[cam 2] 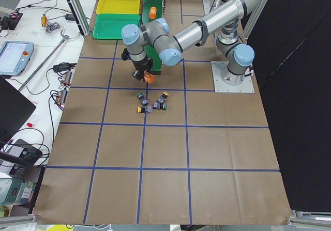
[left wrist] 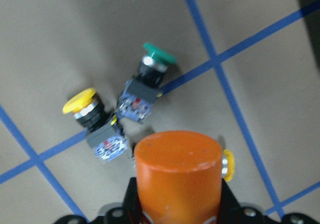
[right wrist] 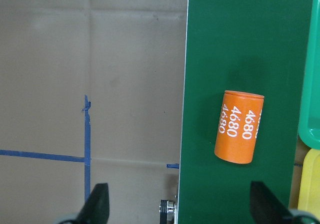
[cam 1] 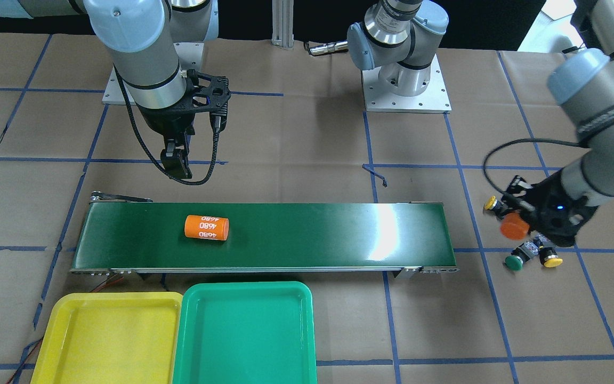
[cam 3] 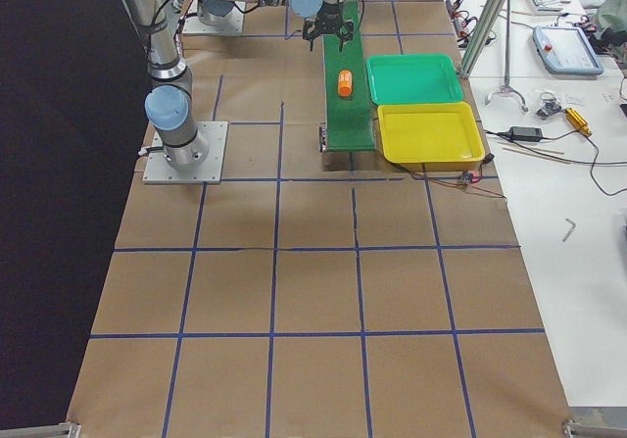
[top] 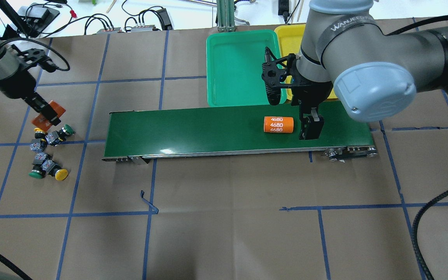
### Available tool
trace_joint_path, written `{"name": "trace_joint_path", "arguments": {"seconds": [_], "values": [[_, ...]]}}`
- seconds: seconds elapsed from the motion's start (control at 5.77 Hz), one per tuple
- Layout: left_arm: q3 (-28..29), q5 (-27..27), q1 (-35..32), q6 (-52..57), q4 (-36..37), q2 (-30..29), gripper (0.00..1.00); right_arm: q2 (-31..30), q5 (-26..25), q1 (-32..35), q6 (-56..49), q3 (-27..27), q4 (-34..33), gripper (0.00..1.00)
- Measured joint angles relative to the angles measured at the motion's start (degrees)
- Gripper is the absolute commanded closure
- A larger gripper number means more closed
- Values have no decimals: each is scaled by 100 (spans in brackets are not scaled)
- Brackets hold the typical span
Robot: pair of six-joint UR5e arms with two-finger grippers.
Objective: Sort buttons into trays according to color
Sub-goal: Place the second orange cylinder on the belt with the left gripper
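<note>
Several buttons lie in a cluster on the brown paper at the table's left end: a green-capped button point(top: 67, 129), a yellow-capped button point(top: 61, 174) and another green one point(top: 35, 174). My left gripper point(top: 46, 117) hangs just above them, shut on an orange "4680" cylinder point(top: 51, 110). In the left wrist view that cylinder point(left wrist: 177, 174) fills the foreground, with a green button point(left wrist: 155, 66) and a yellow button point(left wrist: 82, 103) below it. My right gripper point(top: 311, 128) hovers open over the conveyor belt. The green tray point(cam 1: 243, 330) and yellow tray point(cam 1: 110, 336) hold nothing.
A second orange "4680" cylinder point(top: 278, 124) lies on the dark-green conveyor belt point(top: 208, 128), just beside my right gripper. The two trays sit side by side past the belt's far edge. Cables and electronics line the table's far side.
</note>
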Motion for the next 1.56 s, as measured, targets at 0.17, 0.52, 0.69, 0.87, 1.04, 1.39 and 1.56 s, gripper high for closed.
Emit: {"name": "trace_joint_path", "arguments": {"seconds": [0.17,0.52,0.69,0.87,1.04,1.39,1.56], "values": [[-39,12,-724,410,139,-100,100,-3,-2,0,1,5,12,0],[-173,7,-1544,1370,579,-402,99,1,-8,0,2,5,11,0],[-258,10,-1759,1525,785,-496,98,3,-8,0,1,4,9,0],[-315,18,-1889,1567,860,-554,94,4,-8,0,2,6,15,0],[-403,26,-2012,1562,879,-574,91,4,-8,0,2,8,20,0],[-684,43,-2213,1539,1045,-480,1,4,-8,0,2,8,22,0],[-722,52,-2237,1516,1146,-421,1,4,-8,0,2,8,22,0]]}}
